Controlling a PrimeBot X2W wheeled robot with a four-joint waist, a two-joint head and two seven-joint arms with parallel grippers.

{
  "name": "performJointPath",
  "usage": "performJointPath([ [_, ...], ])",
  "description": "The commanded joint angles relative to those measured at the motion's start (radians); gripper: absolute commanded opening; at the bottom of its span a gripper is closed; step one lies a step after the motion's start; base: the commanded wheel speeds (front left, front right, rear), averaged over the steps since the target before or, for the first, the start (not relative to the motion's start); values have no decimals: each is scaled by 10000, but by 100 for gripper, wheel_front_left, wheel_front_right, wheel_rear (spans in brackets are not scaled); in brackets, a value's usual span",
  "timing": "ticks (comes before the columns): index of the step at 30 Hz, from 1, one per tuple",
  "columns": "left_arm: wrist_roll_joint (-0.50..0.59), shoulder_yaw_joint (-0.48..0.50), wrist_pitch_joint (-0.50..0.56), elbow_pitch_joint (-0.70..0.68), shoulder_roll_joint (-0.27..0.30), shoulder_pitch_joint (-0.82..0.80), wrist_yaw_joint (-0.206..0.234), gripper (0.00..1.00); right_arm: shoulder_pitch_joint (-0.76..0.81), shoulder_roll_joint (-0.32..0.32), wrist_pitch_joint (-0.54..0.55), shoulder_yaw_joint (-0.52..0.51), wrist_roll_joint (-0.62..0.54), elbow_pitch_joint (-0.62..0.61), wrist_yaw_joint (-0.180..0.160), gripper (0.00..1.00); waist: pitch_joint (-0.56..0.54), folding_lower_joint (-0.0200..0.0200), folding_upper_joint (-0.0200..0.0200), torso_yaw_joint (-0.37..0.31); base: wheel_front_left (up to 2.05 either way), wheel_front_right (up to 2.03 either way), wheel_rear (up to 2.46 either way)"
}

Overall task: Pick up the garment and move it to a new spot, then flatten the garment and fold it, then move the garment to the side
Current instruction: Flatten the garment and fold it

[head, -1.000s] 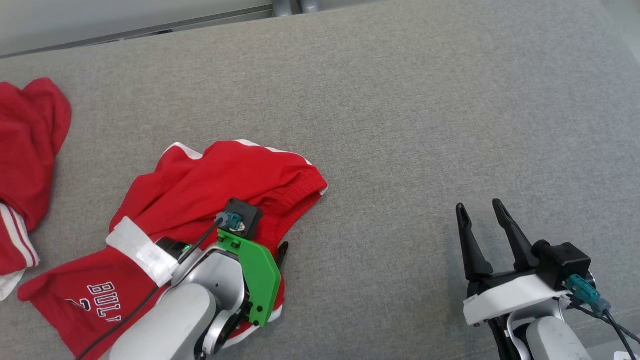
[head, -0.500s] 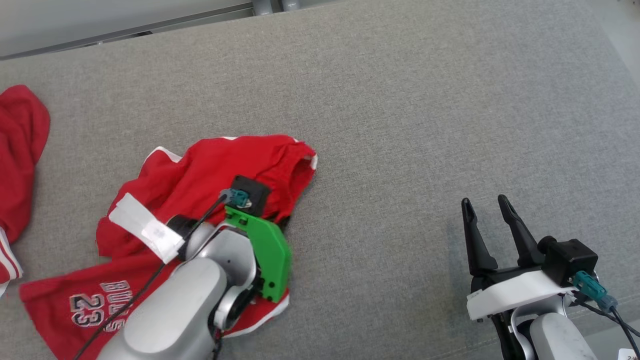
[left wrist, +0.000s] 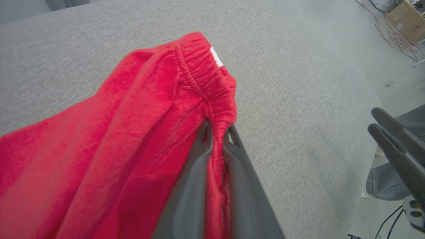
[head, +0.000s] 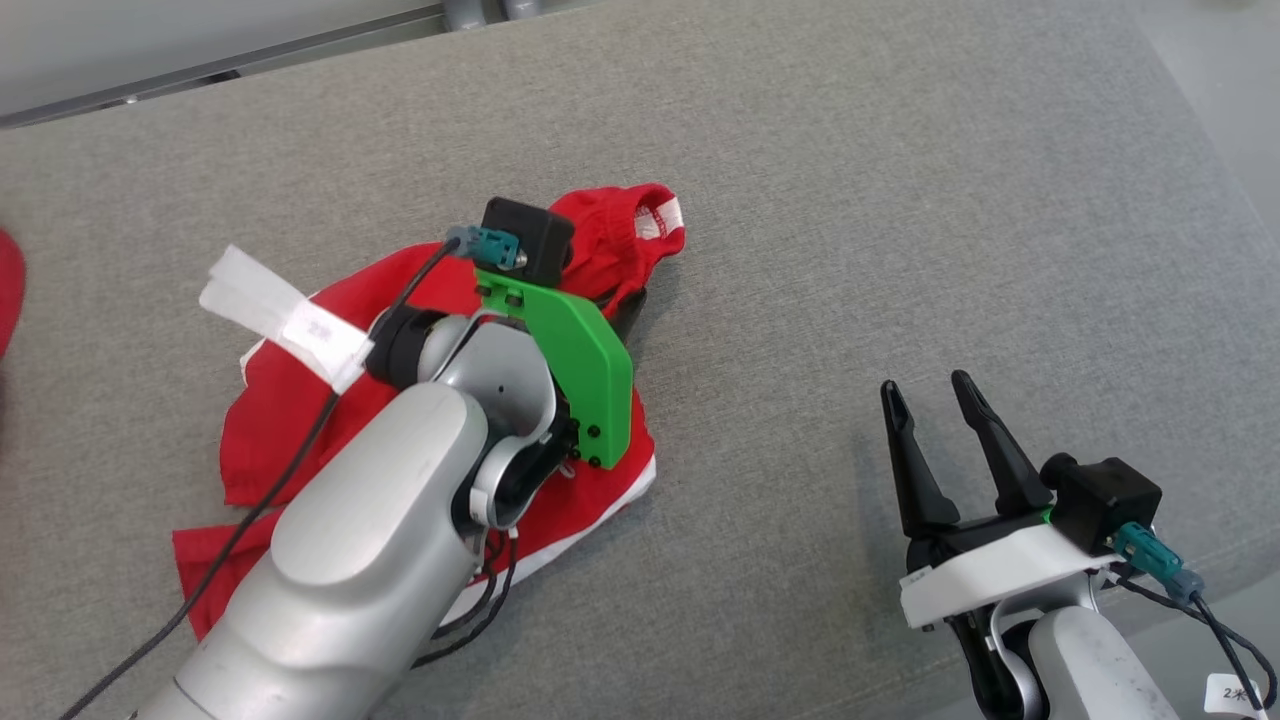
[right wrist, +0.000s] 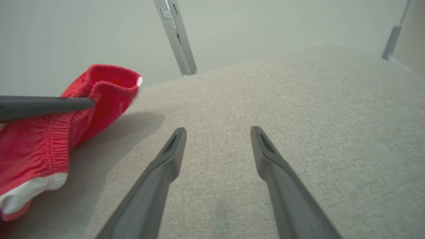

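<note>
Red garment (left wrist: 132,116) in left gripper (left wrist: 218,127) (label (left wrist: 216,56) unreadable).

The light is bright, even and diffuse, falling from above, so the grey fabric surface (head: 900,200) is evenly lit and its weave is sharp in the head view. Shadows are soft. A dim patch lies under the raised edge of the garment (head: 270,400), and the right wrist view shows a broad grey shadow spreading from it onto the surface. The silver forearm (head: 370,530) carries mild highlights. In the left wrist view the fingers (left wrist: 189,189) of the left gripper (left wrist: 218,127) blur toward the bottom edge. There the near red cloth goes soft and saturated, and the surface's edge curves with wide-angle distortion. The right gripper (right wrist: 218,129) also softens low in its own view.
</note>
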Motion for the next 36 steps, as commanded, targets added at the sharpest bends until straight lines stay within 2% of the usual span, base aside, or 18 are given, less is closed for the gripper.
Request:
performJointPath([
  [1, -154, 54, 114, 190, -172, -491, -117, 0, -108, -25, -31, 55, 93, 17, 1, 100, 345, 0, 81, -579, 0, 0, 0],
  [7, -673, 131, 537, 471, -610, -1330, -743, 0, -94, -19, -31, 247, 416, 52, 1, 100, 737, 0, 81, -1474, 0, 0, 0],
  [12, -376, 200, -176, 858, -757, -1719, -967, 0, 49, -16, -31, 366, 592, 36, 1, 100, 978, 0, 81, -2002, 0, 0, 0],
  [13, -239, 165, -371, 1107, -695, -1716, -968, 28, 49, -14, -31, 404, 636, 19, 1, 100, 1023, 0, 81, -2095, 0, 0, 0],
  [14, -96, 105, -542, 1360, -630, -1686, -1024, 43, 34, -16, -31, 445, 664, 5, 1, 100, 1065, 0, 81, -2190, 0, 0, 0],
  [15, -20, 70, -704, 1619, -602, -1585, -1041, 80, 24, -16, -31, 458, 711, -8, 1, 100, 1081, 0, 81, -2267, 0, 0, 0],
  [16, 47, 31, -833, 1898, -562, -1493, -1061, 100, 29, -19, -31, 453, 733, -9, 1, 100, 1093, 0, 81, -2333, 0, 0, 0],
  [20, 719, -296, -1602, 3136, -132, -1509, -1261, 100, 84, -18, -31, 345, 741, -21, 1, 100, 1111, 0, 81, -2405, 0, 0, 0],
  [26, 1457, -635, -2405, 3973, 187, -1986, -1375, 100, 127, -17, -31, 140, 523, -8, 1, 100, 996, 0, 81, -2079, 0, 0, 0],
  [30, 1546, -731, -2856, 4517, 100, -2057, -1628, 100, 40, -24, -31, 94, 380, 17, 1, 100, 848, 0, 81, -1734, 0, 0, 0],
  [36, 1121, -708, -3541, 4852, -523, -1985, -1956, 100, -6, -25, -31, -50, 72, 87, 1, 100, 577, 0, 81, -1158, 0, 0, 0],
])
